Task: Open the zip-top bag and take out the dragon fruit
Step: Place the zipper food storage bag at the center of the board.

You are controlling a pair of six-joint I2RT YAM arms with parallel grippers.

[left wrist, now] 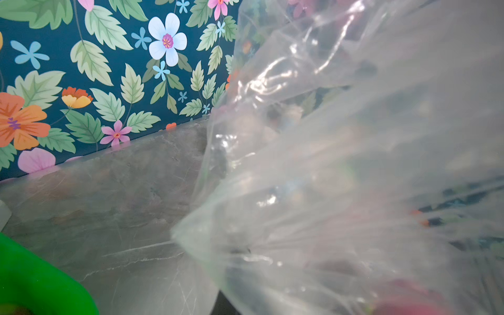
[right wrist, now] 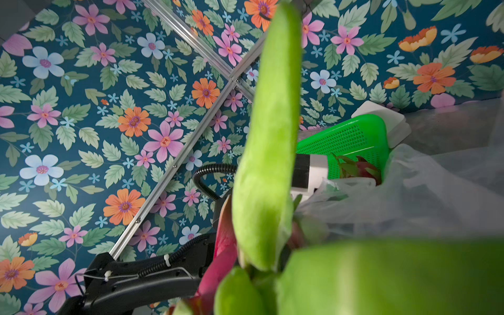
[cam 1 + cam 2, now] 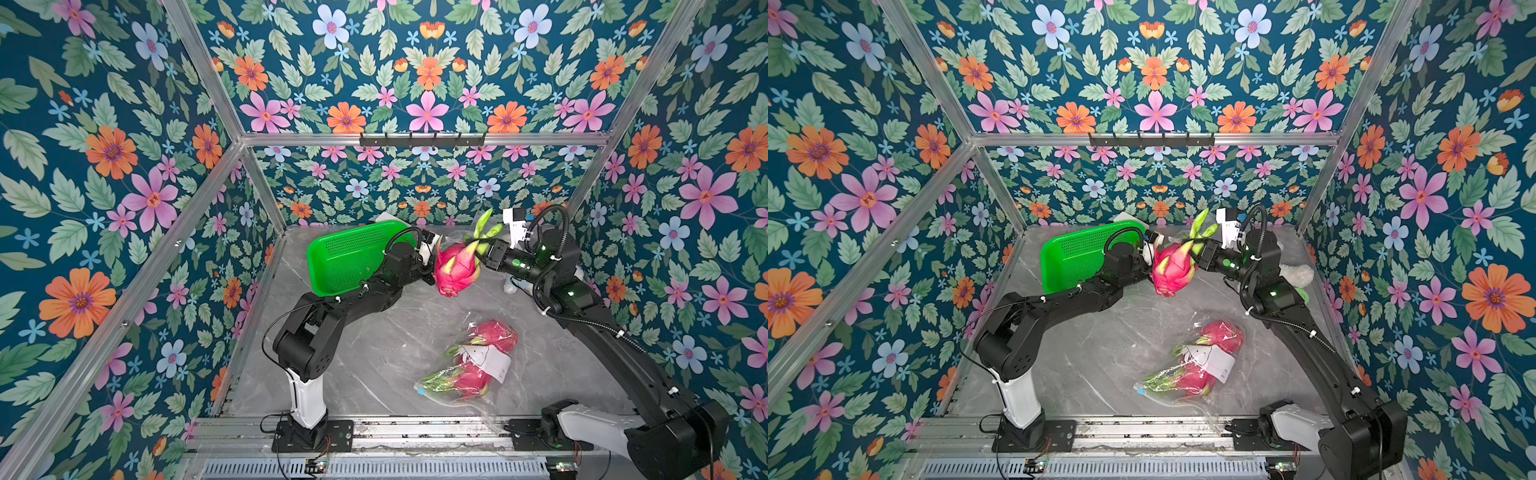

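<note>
Nothing legible here, honestly. The white paper label (image 3: 488, 360) on the clear zip-top bag (image 3: 442, 399) lying on the desk (image 3: 374, 353) has a dark line drawing and some tiny print in both top views, all too small to read. The white block (image 3: 517, 232) by the right arm's wrist has a few small dark marks but no readable letters.

Left gripper (image 3: 430, 262) clamped, right gripper (image 3: 481, 252) pinching; both raised, nearly meeting.

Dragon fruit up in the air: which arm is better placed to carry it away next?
Right. The right gripper grips the raised dragon fruit by its green scales, so it can likely carry it off; the left gripper is shut on the clear bag.
</note>
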